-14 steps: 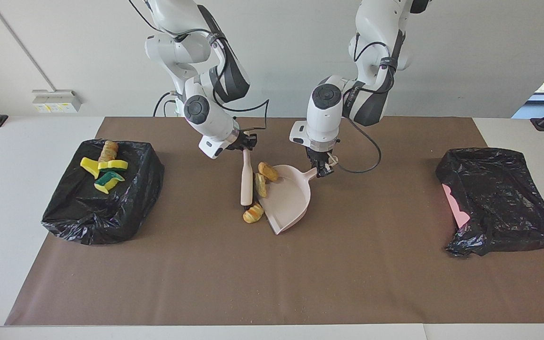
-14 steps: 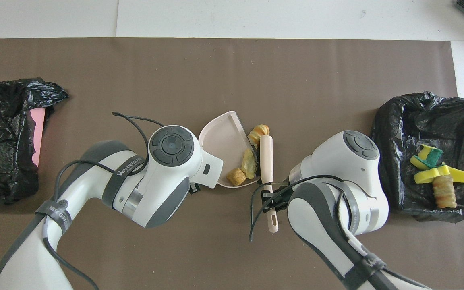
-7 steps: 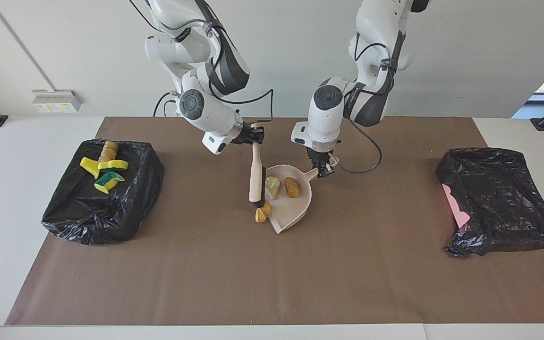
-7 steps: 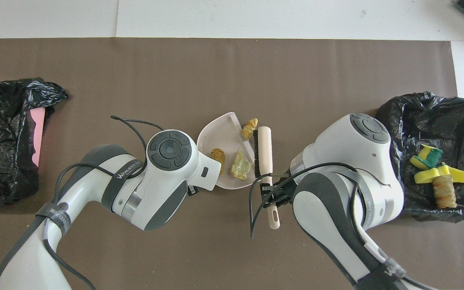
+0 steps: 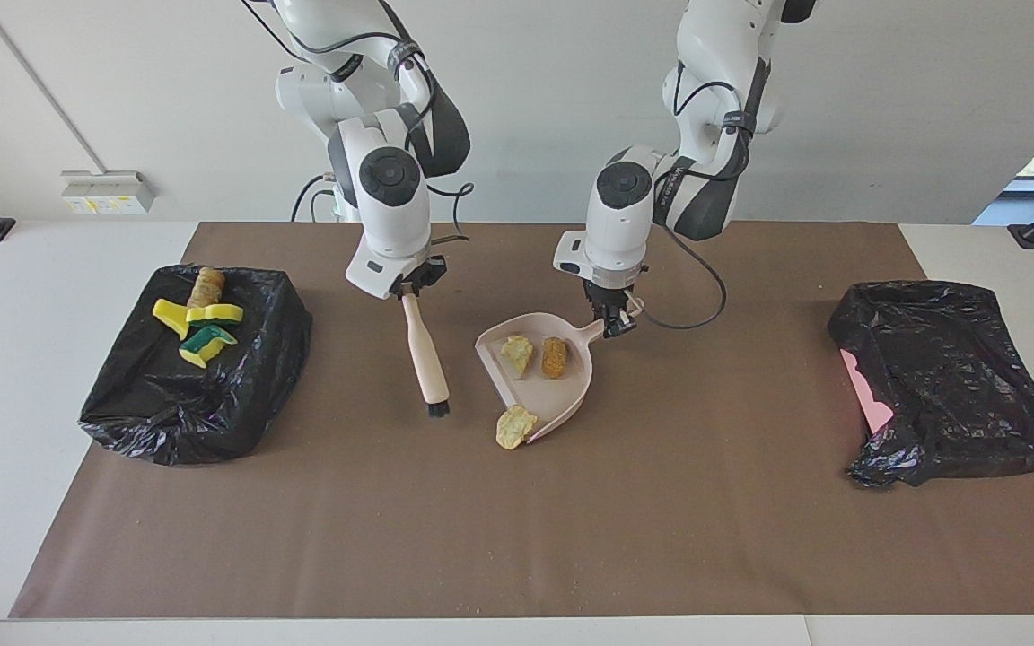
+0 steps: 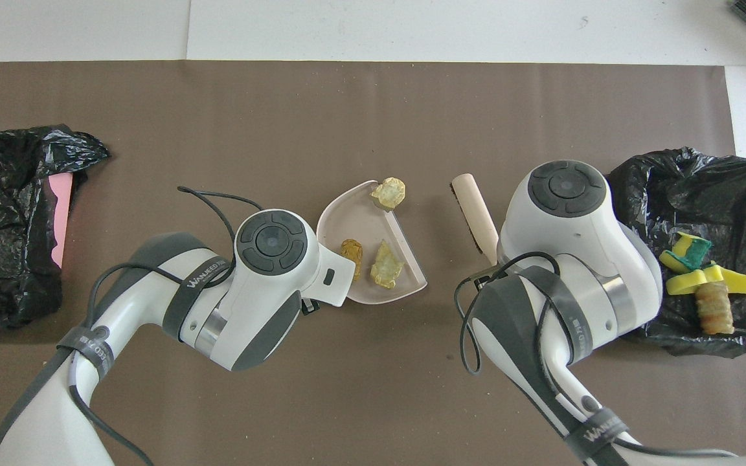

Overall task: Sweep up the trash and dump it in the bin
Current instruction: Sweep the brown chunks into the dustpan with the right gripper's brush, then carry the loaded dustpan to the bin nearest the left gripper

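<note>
step: sweep the last scrap (image 5: 514,425) at the dustpan (image 5: 562,395) lip, frame centre | right gripper (image 5: 412,289) clamps the brush (image 5: 427,363) | left gripper (image 5: 614,325) clamps the dustpan handle | you keep the lip flat and brush low toward the two scraps (image 5: 535,355) inside | bin (image 5: 194,377) at left

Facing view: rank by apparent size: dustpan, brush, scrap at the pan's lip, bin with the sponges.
1. Bin
2. Dustpan
3. Brush, though tilted toward the camera, so foreshortened; its gap to the dustpan is unsure
4. Scrap

Open mat (image 5: 445,529) beside dustpan (image 5: 562,395) mouth; brush (image 5: 425,354) flanks it.
</note>
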You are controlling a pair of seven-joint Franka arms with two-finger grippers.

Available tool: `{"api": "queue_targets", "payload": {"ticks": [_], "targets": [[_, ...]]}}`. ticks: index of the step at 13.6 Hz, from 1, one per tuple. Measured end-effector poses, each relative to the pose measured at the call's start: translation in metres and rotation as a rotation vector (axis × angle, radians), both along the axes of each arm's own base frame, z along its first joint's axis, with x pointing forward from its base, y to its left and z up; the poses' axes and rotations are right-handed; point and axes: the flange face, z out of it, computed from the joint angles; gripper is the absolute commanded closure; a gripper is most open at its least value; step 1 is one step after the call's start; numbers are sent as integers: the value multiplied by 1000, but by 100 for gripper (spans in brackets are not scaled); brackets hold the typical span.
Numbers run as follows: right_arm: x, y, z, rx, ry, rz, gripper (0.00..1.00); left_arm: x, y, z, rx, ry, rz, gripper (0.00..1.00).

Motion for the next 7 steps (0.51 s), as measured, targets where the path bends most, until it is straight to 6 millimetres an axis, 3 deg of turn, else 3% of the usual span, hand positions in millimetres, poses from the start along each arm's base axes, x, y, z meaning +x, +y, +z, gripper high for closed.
{"api": "queue_targets", "payload": {"ticks": [3, 5, 7], "targets": [[18, 19, -33, 12, 27, 64, 100, 0, 0, 0, 0, 0, 0, 100], [16, 43, -49, 28, 36, 104, 100, 0, 0, 0, 0, 0, 0, 100], [7, 66, -51, 65, 54, 118, 100, 0, 0, 0, 0, 0, 0, 100]]}}
